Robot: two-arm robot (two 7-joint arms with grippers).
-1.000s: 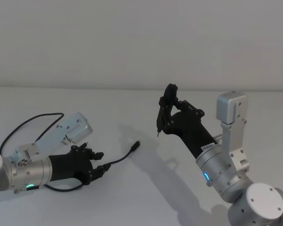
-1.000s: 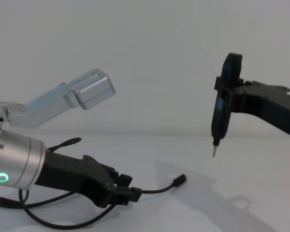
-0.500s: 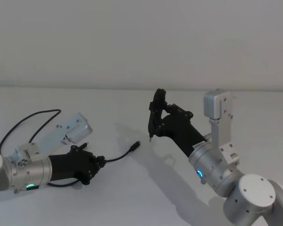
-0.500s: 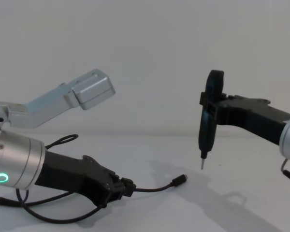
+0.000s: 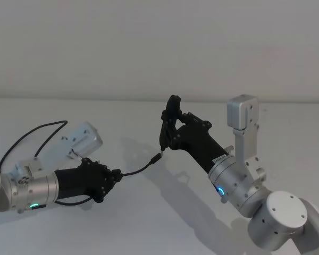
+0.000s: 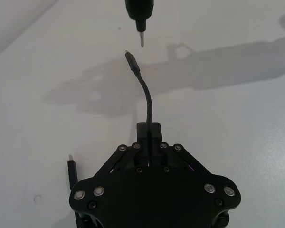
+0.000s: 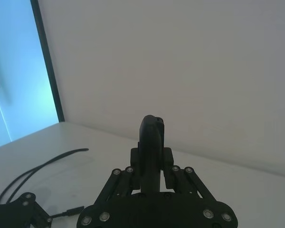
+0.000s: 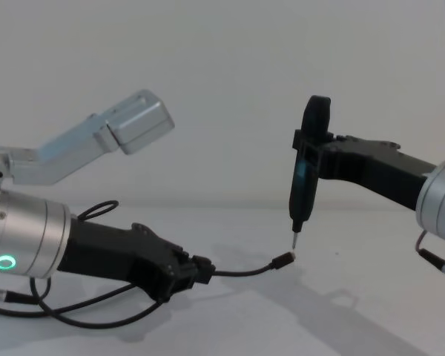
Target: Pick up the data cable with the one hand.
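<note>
Nearest, the blocky black two-finger left gripper (image 5: 112,177), on its thick silver wrist with a green glowing ring, lies low over the white tabletop (image 5: 149,223). Its fingers (image 6: 148,130) are pressed together on the long thin black data cable (image 5: 134,171), pinching it a short way behind one end. The grasp looks made, and I judge the lift is the step not yet done.

From the pinch the free stretch runs toward about 2 o'clock in the head view. Its long axis is roughly in line with the gripper's own reach, and it bows gently. It ends in a small dark metal-tipped plug (image 8: 284,259) that points away from the gripper. That plug hangs just above the tabletop.

Just past the plug, at its 12 o'clock in the chest view, the narrow upright black screwdriver in the right gripper (image 8: 295,239) hangs with its pin tip down, close but apart. A straight-up lift would likely carry the plug toward that pin.

Farthest back, the rest of the data cable trails from behind the left wrist toward 10 o'clock in a slack loop on the tabletop.
</note>
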